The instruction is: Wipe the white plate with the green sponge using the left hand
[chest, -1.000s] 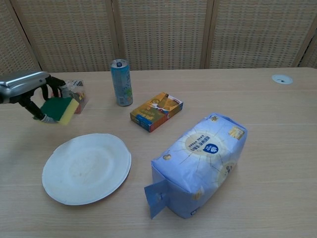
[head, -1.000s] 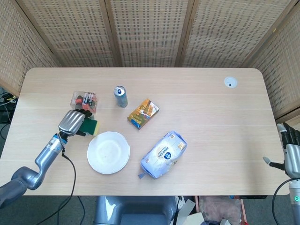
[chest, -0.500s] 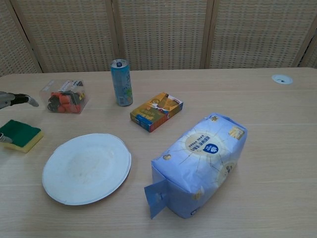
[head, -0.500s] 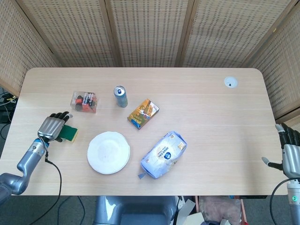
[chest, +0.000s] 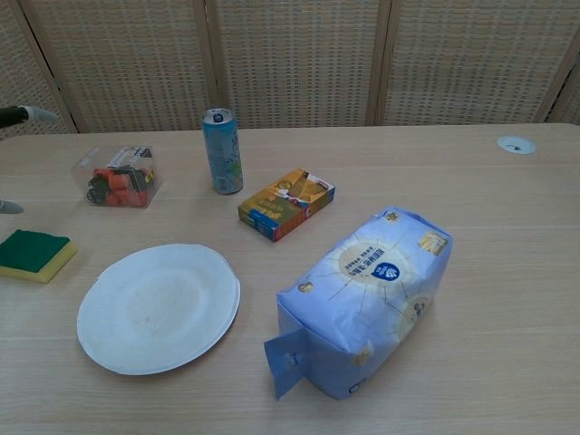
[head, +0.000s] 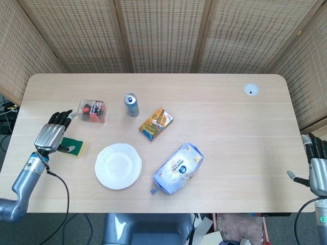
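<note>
The white plate (head: 118, 165) (chest: 159, 306) lies near the table's front edge, left of centre. The green sponge (head: 71, 147) (chest: 33, 255), green on top with a yellow base, lies flat on the table to the left of the plate. My left hand (head: 51, 133) hovers above the sponge's left end with its fingers spread and nothing in it; only its fingertips (chest: 27, 113) show at the left edge of the chest view. My right hand (head: 318, 168) is at the far right, beyond the table's edge, holding nothing.
A clear box of red items (head: 92, 111) (chest: 118, 176) stands behind the sponge. A blue can (head: 132, 104) (chest: 222, 150), an orange carton (head: 156, 123) (chest: 286, 203) and a blue-white bag (head: 179, 168) (chest: 362, 297) sit right of the plate. A white disc (head: 251, 90) lies far right.
My left hand carried the sponge leftward away from the plate, set it on the table and let go. It has since lifted off with its fingers spread.
</note>
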Controlling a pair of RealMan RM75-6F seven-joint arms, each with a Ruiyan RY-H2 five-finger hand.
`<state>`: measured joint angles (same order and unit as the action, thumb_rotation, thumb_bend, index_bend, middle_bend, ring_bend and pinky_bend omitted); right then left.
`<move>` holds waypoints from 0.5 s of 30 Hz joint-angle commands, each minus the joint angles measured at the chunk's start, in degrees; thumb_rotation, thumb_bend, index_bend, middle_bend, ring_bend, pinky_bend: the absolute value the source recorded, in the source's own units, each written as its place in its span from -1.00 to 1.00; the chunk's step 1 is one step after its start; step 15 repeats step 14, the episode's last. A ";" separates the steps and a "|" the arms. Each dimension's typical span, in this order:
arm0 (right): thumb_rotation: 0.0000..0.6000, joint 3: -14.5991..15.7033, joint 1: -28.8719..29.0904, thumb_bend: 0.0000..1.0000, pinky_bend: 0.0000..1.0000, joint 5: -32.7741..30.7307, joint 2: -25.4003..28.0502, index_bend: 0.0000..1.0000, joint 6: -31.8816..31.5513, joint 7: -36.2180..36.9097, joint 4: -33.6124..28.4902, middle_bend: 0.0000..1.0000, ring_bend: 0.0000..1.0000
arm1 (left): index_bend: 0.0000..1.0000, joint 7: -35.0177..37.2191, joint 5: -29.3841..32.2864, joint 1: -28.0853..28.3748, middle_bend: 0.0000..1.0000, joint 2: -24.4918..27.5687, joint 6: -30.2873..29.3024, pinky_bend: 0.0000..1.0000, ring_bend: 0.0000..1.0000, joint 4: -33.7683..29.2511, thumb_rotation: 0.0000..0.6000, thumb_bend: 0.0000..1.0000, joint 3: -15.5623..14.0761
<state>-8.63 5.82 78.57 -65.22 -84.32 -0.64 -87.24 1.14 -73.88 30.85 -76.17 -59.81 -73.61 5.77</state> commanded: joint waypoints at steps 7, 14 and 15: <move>1.00 1.24 -1.13 -1.00 -1.00 4.12 0.03 -1.00 -3.27 0.66 -0.46 -1.00 -1.00 | -1.00 -15.29 -0.50 -16.27 -1.00 6.03 -26.77 -1.00 -1.00 -21.74 1.00 -1.00 -2.60; 1.00 1.52 -1.42 -1.00 -1.00 4.62 0.08 -1.00 -3.57 0.79 -0.28 -1.00 -1.00 | -1.00 -15.04 -3.27 -17.88 -1.00 5.72 -27.13 -1.00 -1.00 -22.78 1.00 -1.00 -3.79; 1.00 1.52 -1.42 -1.00 -1.00 4.62 0.08 -1.00 -3.57 0.79 -0.28 -1.00 -1.00 | -1.00 -15.04 -3.27 -17.88 -1.00 5.72 -27.13 -1.00 -1.00 -22.78 1.00 -1.00 -3.79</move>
